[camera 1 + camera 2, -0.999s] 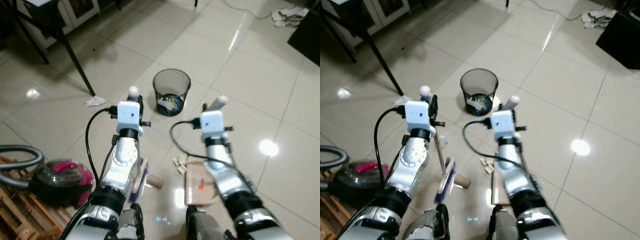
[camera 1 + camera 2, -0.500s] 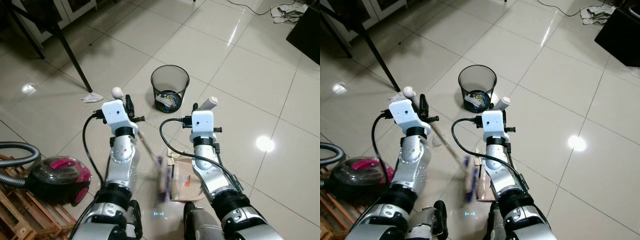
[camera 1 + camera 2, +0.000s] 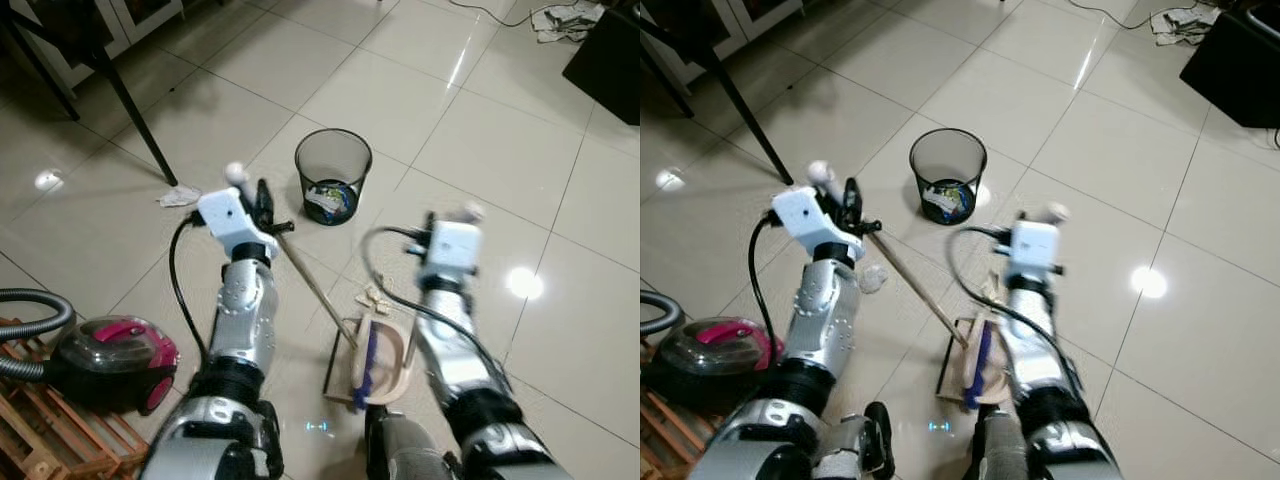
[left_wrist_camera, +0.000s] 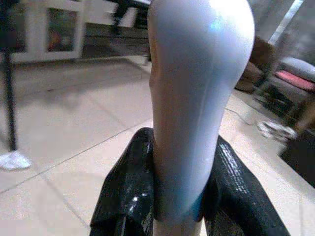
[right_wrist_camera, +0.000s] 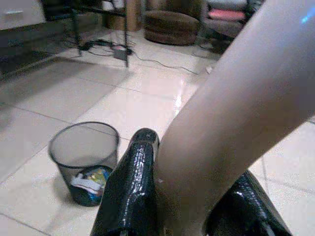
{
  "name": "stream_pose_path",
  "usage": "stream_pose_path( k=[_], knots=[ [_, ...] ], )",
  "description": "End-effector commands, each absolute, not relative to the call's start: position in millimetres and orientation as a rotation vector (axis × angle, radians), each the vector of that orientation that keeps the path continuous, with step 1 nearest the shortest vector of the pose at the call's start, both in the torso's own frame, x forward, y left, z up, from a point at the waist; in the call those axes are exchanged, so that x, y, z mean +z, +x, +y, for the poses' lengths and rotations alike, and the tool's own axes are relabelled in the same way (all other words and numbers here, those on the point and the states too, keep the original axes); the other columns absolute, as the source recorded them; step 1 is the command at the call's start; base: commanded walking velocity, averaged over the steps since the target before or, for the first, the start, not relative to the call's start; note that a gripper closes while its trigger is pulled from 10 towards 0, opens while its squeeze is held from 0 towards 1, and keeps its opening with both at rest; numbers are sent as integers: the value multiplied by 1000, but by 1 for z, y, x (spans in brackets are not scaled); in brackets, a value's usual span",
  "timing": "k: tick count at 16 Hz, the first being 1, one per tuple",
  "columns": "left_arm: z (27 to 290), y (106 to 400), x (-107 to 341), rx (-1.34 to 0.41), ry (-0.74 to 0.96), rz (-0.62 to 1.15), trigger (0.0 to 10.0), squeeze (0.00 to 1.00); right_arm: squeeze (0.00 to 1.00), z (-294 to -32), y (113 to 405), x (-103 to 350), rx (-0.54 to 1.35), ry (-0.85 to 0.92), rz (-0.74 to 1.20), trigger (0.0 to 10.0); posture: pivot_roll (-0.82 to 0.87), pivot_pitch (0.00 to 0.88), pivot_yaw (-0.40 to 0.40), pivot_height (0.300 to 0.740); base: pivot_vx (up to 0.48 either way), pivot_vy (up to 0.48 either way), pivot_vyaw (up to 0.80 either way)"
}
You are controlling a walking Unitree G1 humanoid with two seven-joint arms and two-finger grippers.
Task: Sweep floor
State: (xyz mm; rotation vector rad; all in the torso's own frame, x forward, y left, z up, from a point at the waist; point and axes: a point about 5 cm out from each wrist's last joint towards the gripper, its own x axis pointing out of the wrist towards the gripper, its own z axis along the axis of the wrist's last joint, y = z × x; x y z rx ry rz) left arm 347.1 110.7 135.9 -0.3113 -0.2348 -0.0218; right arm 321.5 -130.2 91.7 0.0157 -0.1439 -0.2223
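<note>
While standing on pale glossy floor tiles: left hand raised, fingers clamped on the white rounded end of the broom handle. Broom shaft slanting down from that hand toward the robot's right, ending at a blue-bristled broom head. Broom head resting inside the mouth of a tan dustpan lying on the floor just before the robot's feet. Right hand held up above the dustpan; fingers closed around a pale, thick handle, taken to be the dustpan's upright handle, though the join to the pan is hidden by the arm. Small heap of light scraps on the tile just beyond the pan's far edge, touching or nearly so. Black mesh wastebasket farther ahead, some litter in its bottom. Crumpled white paper lying beside the foot of a black leg to the left. Second white wad on the floor next to the left forearm. Pink and black vacuum cleaner with grey hose at lower left, next to wooden slats.
</note>
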Motion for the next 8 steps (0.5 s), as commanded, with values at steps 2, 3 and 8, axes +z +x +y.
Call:
stream_pose_path(
  k=[2, 3, 8],
  knots=[
    [108, 351, 154, -136, -269, -289, 10000, 0, 0, -141, 315, 81, -249, 83, -100, 10000, -47, 215, 25, 740, 0, 0, 0],
    [112, 353, 160, -175, -248, -307, 10000, 0, 0, -150, 313, 80, -275, 92, -102, 10000, -45, 203, 30, 740, 0, 0, 0],
    [154, 369, 230, -297, -133, -484, 10000, 0, 0, -181, 311, 94, -347, 155, -147, 10000, -42, 131, 42, 740, 0, 0, 0]
  ],
)
